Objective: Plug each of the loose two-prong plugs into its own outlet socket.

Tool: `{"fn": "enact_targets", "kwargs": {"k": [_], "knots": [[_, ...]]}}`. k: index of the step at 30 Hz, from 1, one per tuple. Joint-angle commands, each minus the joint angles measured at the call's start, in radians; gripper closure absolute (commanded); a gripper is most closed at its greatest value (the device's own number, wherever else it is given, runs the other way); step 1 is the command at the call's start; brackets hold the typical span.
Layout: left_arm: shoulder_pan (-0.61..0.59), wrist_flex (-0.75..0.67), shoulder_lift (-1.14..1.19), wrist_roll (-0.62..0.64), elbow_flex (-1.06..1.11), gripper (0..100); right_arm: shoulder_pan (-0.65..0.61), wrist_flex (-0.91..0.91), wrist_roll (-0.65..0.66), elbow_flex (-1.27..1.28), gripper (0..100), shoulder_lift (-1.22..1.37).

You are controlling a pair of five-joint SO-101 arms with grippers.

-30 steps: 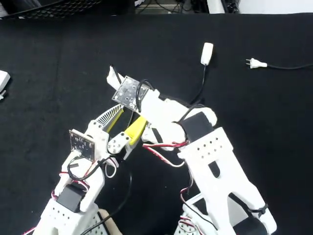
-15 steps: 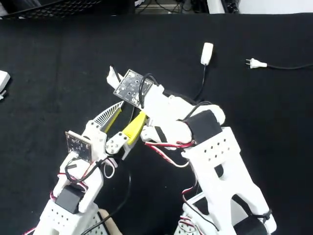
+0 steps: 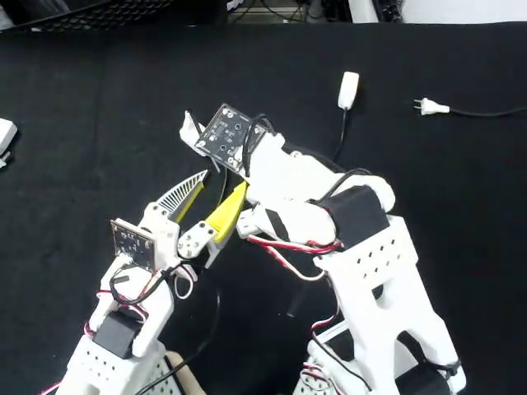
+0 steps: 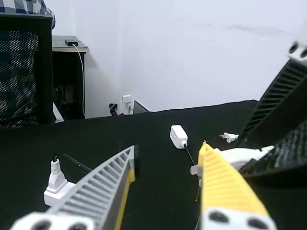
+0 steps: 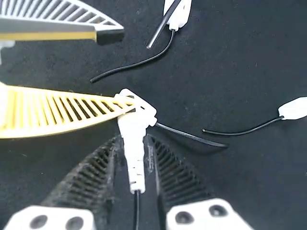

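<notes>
The right gripper (image 5: 133, 140) is closed narrowly around a white plug (image 5: 133, 160), whose cable is led back between the black fingers. The plug's far end is set against a white socket block (image 5: 137, 111), from which a second cable is run off across the table (image 3: 99, 90). Whether the prongs are fully seated cannot be told. The block is touched from the side by the yellow finger (image 5: 62, 115) of the left gripper (image 4: 168, 149), which is held partly open with nothing in it.

Over the last second the right wrist has been swung outward and turned, while the held plug has been kept at almost the same spot. The left arm has barely been shifted. This is judged to be a re-aiming, or a push along the plug's axis, so this pairing is probably close to done but is not confirmed.

Well apart from both arms, a loose plug (image 3: 430, 106) is left lying beyond a free socket (image 3: 349, 89), so at least one pairing remains.
</notes>
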Motion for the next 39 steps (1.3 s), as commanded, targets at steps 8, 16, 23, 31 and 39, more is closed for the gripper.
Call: {"fn": "enact_targets", "kwargs": {"k": [8, 16, 23, 31, 39], "knots": [[0.007, 0.008, -0.003, -0.011, 0.016, 78, -0.080, -0.008, -0.046, -0.058, 98.7, -0.025], [0.007, 0.009, -0.003, -0.011, 0.016, 78, -0.074, -0.015, -0.091, -0.061, 98.7, -0.028], [0.007, 0.048, -0.003, -0.011, 0.016, 78, -0.074, -0.029, -0.103, -0.062, 98.7, -0.025], [0.007, 0.048, -0.003, -0.011, 0.016, 78, -0.015, -0.028, -0.103, -0.122, 98.7, -0.024], [0.005, 0.048, -0.003, -0.011, 0.016, 78, -0.008, -0.028, -0.101, -0.059, 98.7, -0.024]]}}
